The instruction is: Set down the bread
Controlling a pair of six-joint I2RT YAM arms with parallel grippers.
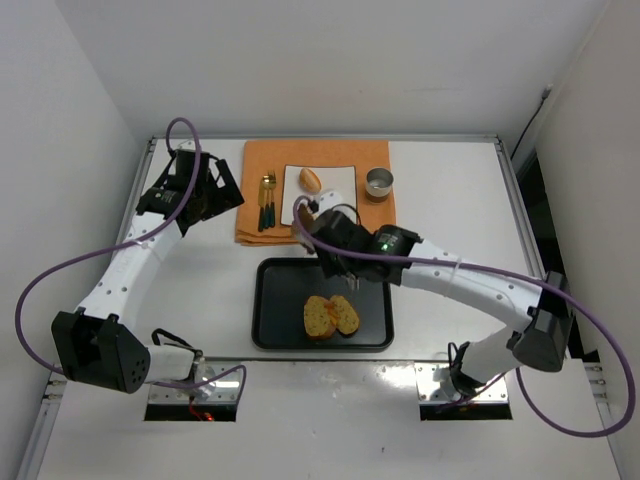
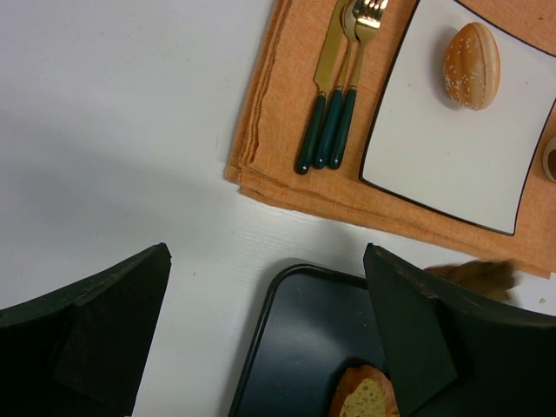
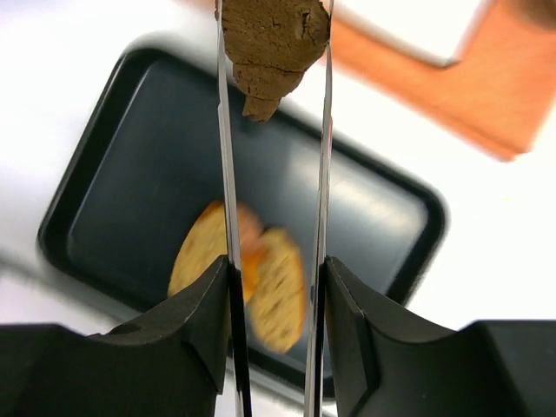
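Bun on plate, cutlery beside; right claw grips bread.

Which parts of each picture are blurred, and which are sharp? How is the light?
Right wrist: the held bread is sharp; the tray and slices behind it are smeared by motion blur. Left wrist: cutlery and bun are crisp; only the held bread, lower right, is a brown smear. Top: sharp, evenly lit, soft shadows.
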